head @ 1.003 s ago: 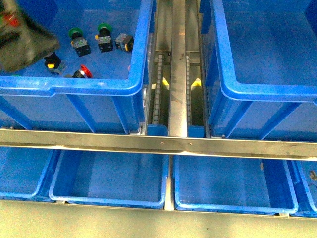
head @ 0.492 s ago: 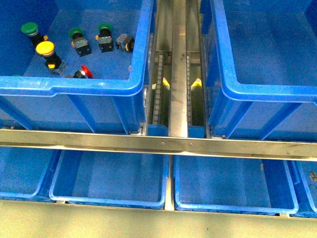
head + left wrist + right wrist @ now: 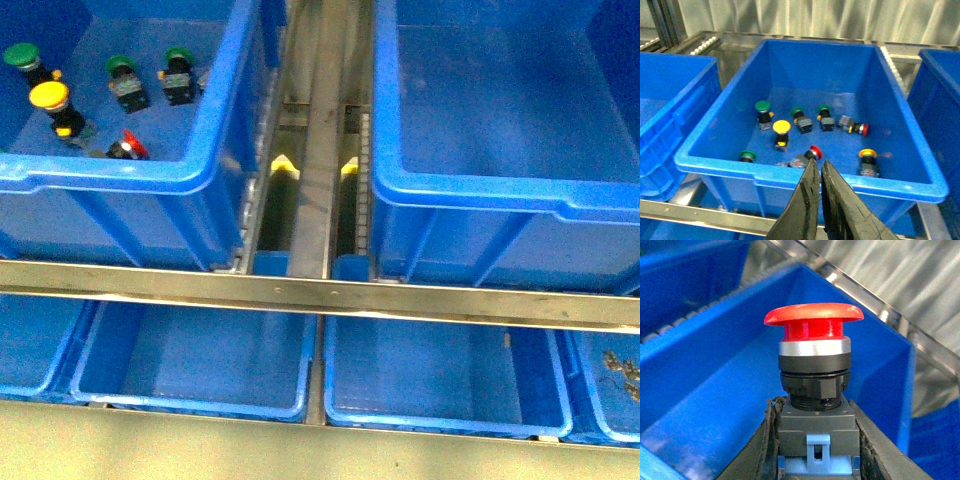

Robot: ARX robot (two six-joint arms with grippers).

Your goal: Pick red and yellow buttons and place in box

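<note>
My right gripper (image 3: 815,440) is shut on a red button (image 3: 813,320), gripping its grey body with the cap standing upright, in front of a blue crate's inside wall (image 3: 705,390). My left gripper (image 3: 819,167) is shut and empty, just in front of the near rim of the source crate (image 3: 715,162). That crate holds a yellow button (image 3: 781,127), a second yellow one (image 3: 867,154), a red button (image 3: 814,151) and another red one on its side (image 3: 864,130). In the front view the box (image 3: 470,192) stands at the right, with nothing showing inside. Neither arm shows there.
Several green-capped switches (image 3: 762,106) lie among the buttons in the source crate (image 3: 110,172). A metal roller track (image 3: 318,150) runs between the two large crates. A steel rail (image 3: 320,297) crosses in front, with shallow blue trays (image 3: 190,408) below it.
One second ago a dark blurred arm was over the source crate's far left; it has left the front view. The whole scene has shifted left in that view.
</note>
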